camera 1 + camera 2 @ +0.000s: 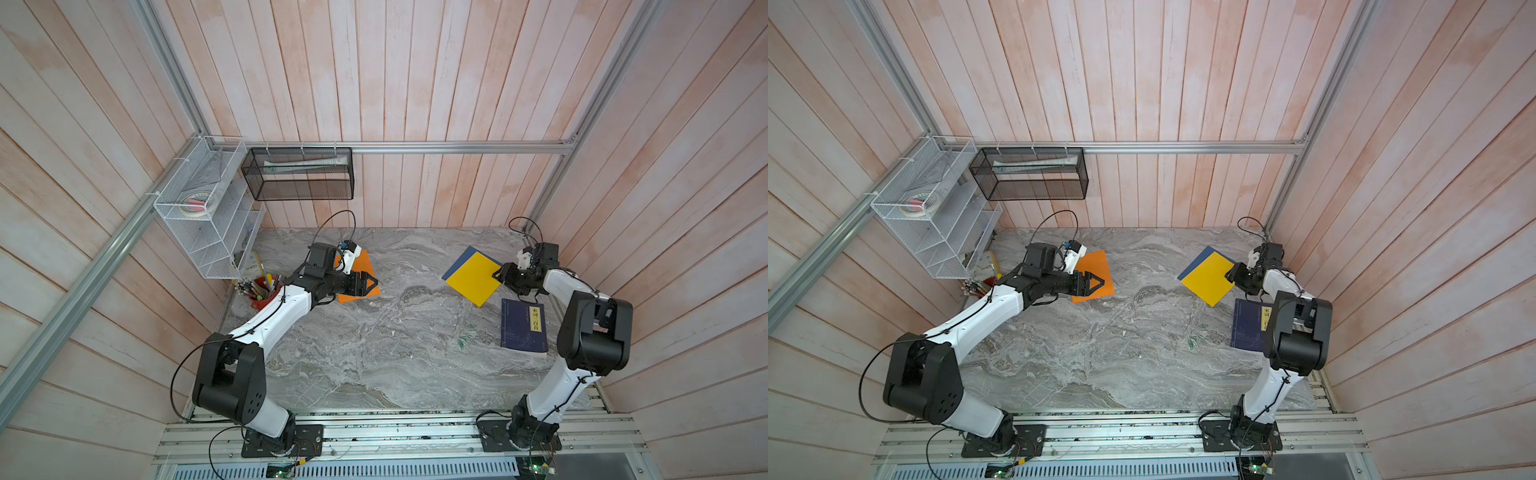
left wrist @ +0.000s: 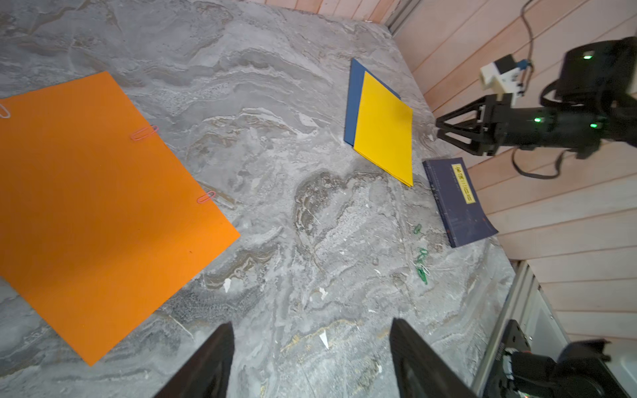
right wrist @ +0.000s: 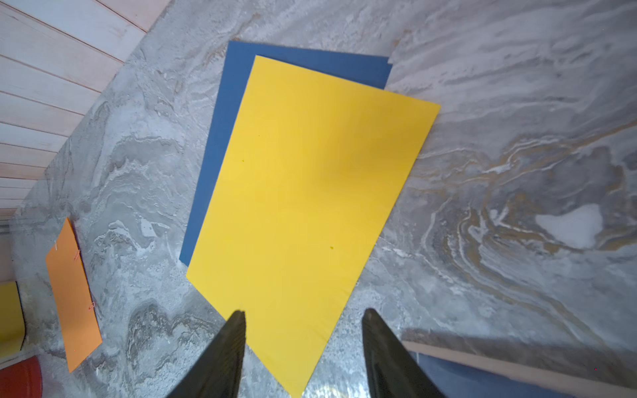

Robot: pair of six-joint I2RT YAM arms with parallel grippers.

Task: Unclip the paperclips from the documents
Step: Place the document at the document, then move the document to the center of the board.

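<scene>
Left wrist view: left pincer [image 2: 312, 325] jaws wide apart, nothing between them, only bare surface [image 2: 275, 144] under the gap. Orange sheet [image 2: 96, 206] flat on the surface just beside it. Two pink paperclips [image 2: 144, 132] clipped on one edge of that sheet, a silvery paperclip [image 2: 4, 111] on the adjoining edge, right at the frame border. Yellow sheet [image 2: 382, 127] across the surface, lying on the blue sheet [image 2: 355, 100], offset so blue shows along two sides. Green paperclips [image 2: 422, 256] loose on the surface near the navy book [image 2: 458, 203], touching no sheet. Right wrist view: right pincer [image 3: 304, 312] jaws apart too, gripping nothing; a corner stretch of the yellow sheet lies under the gap, one fingertip [image 3: 238, 320] lined up with the sheet's edge, can't tell if it touches. Both top views: left pincer sits over the near corner of the orange sheet, right pincer at the yellow sheet's edge on the wall side, book close by, nearer the robot's base than the yellow sheet. In a top view, red pen cup [image 1: 259, 302] beside the left arm by the left wall, black mesh basket [image 1: 299, 189] hung on the back wall.
</scene>
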